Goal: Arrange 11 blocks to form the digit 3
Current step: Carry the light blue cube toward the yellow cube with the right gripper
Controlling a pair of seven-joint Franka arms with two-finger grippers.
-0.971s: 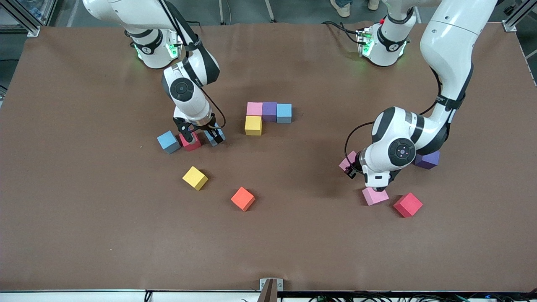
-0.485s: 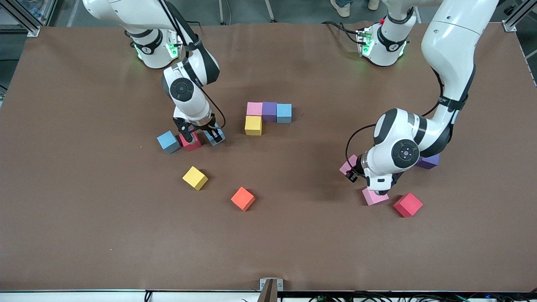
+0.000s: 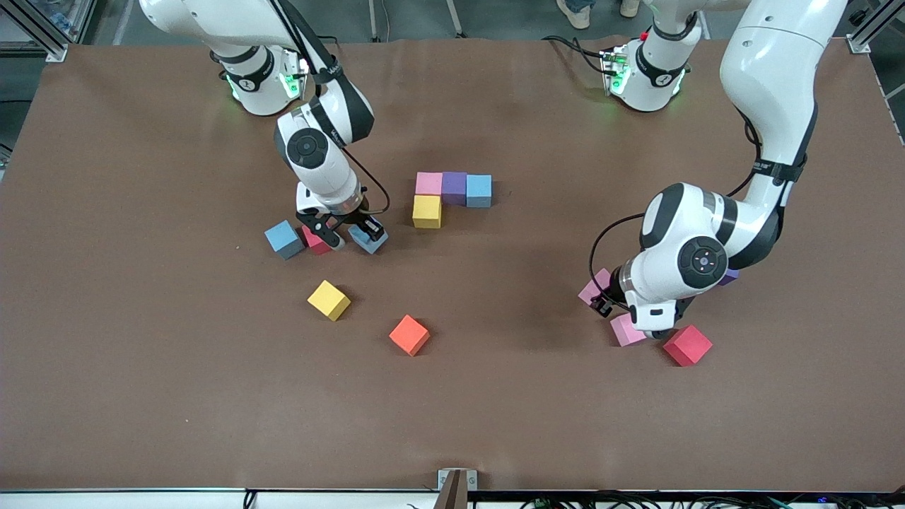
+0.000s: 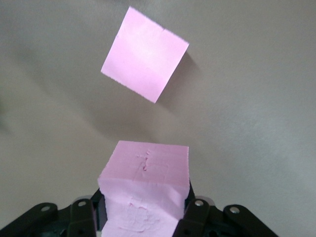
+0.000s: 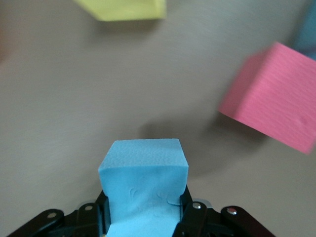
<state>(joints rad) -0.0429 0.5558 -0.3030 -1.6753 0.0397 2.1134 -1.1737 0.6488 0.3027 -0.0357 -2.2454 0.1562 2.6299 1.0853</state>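
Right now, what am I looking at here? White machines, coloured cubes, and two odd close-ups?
Two robot arms stand at a brown table, each ending in a two-finger gripper. The wide picture comes from a high camera facing them; each close-up comes from a camera on one arm's wrist. The right gripper is shut on a blue block. The left gripper is shut on a pink block. In the middle, four touching cubes begin a figure. Loose cubes lie around, among them a yellow one and an orange one.
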